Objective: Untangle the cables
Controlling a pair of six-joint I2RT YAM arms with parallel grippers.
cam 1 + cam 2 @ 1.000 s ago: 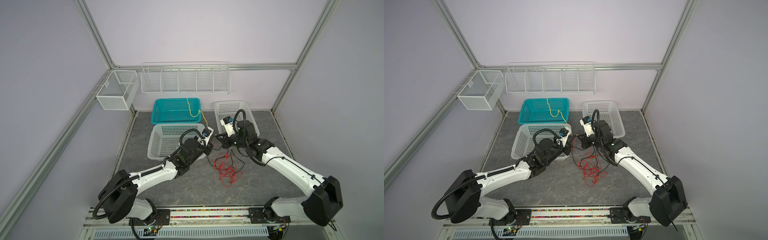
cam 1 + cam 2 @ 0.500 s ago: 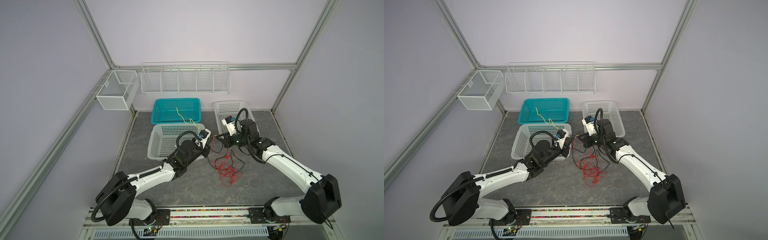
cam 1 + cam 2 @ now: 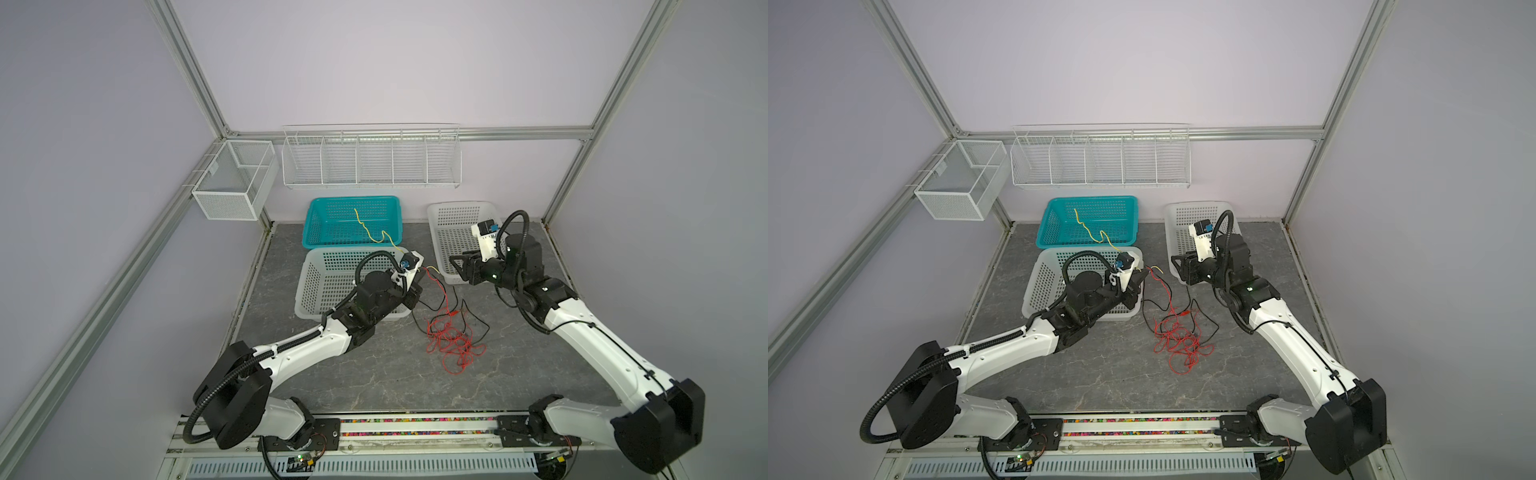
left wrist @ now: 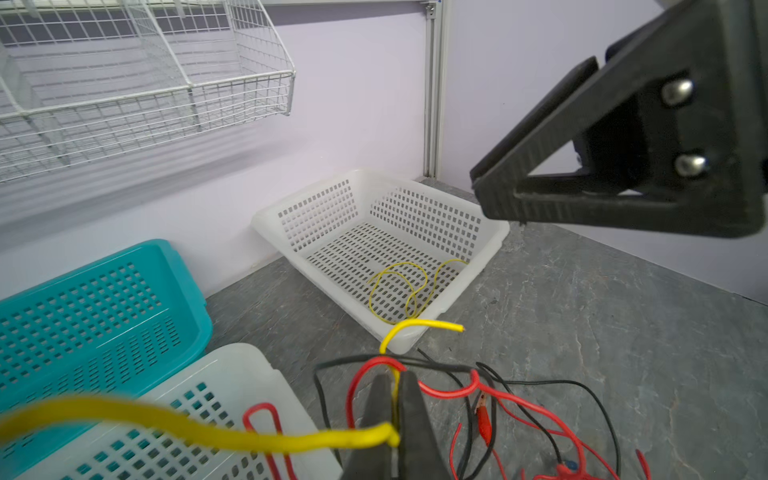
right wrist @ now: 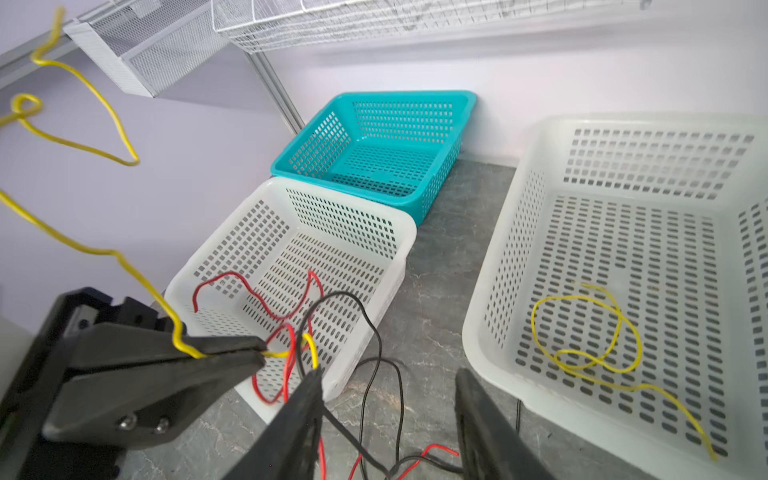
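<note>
Yellow cable, clenched in the left end effector, rises over the teal basket again after sagging a moment ago. The right end effector has just released and its fingers stand apart. The white basket at right holds a second yellow cable, coiled, and the red and black cables lie tangled on the worktop between the arms.

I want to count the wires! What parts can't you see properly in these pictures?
Tangle of cables, both top views: too thin to follow the crossings.
Loose yellow cable: the right arm hides it in both top views.
Held yellow cable, left wrist view: blurred, cut off by the edge.
</note>
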